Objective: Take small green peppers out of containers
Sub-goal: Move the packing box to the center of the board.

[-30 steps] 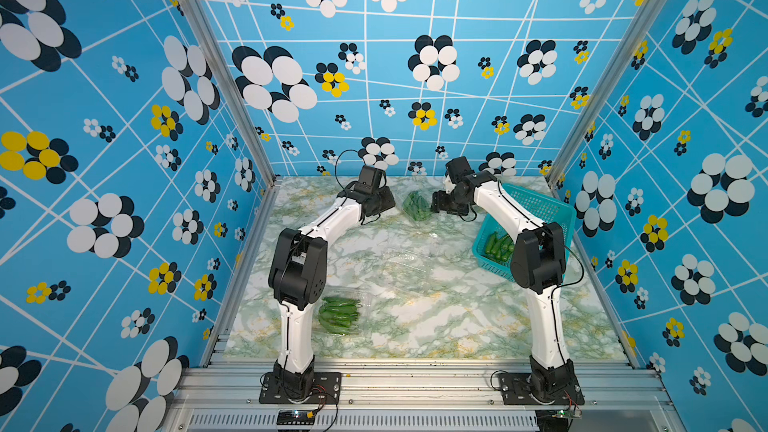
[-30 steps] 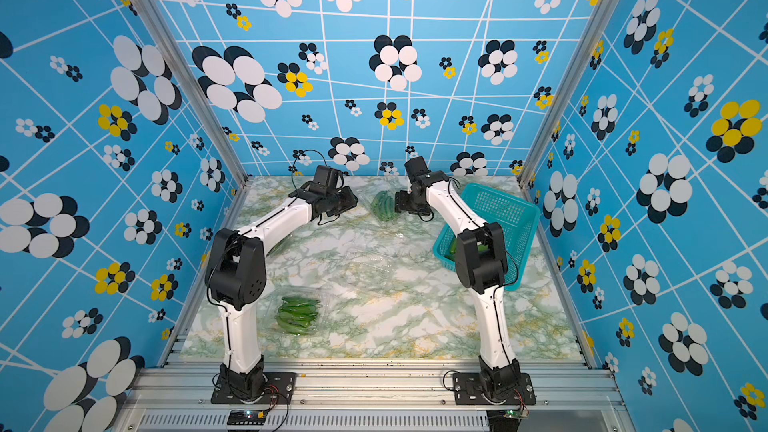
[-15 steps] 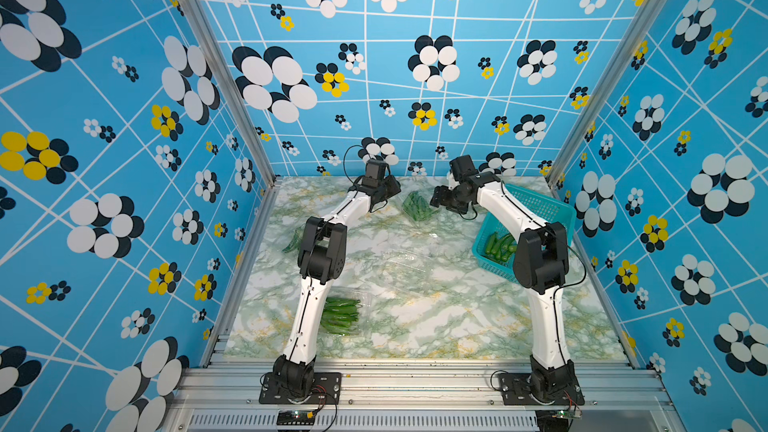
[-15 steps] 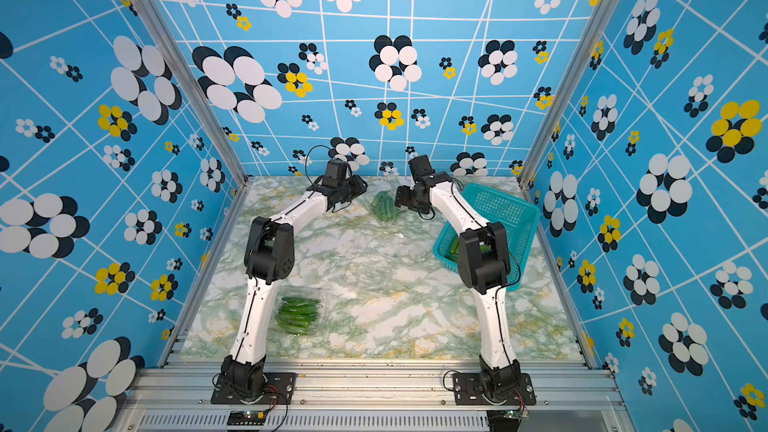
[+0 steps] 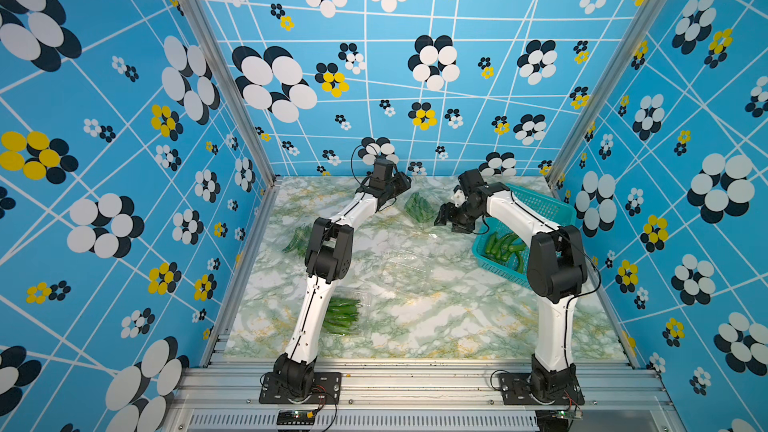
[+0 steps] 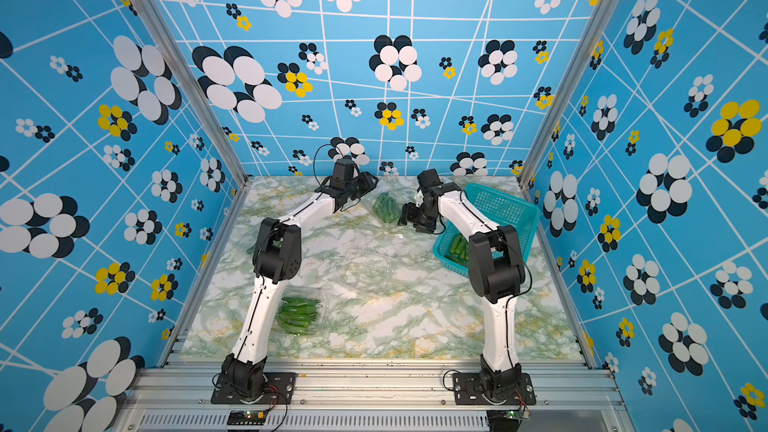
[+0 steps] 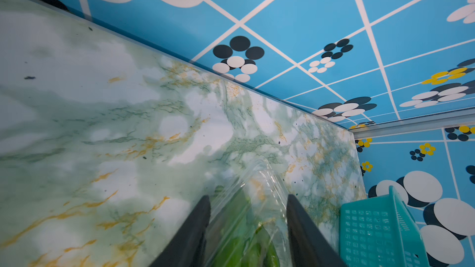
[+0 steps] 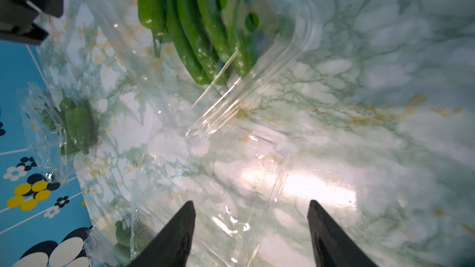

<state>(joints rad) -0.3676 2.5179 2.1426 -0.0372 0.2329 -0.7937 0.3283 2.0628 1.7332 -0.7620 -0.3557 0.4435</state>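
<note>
Left gripper is at the far end of the table, and the right gripper faces it. Between them lies a clear container with peppers inside. Left wrist view: the two fingers stand apart, with clear plastic and green peppers filling the gap. Cannot tell whether they press the plastic or only flank it. Right wrist view: jaws spread wide with nothing pinched. Loose clear plastic lies on the marble around the tips. The peppers sit beyond, packed side by side in the tray. A second container, full of peppers, is at near left, just beside the left arm's lower link. A third container is at the left edge, partly hidden behind the left elbow. An empty container lies mid-table and is hard to make out. A teal basket at right rear holds loose peppers.
</note>
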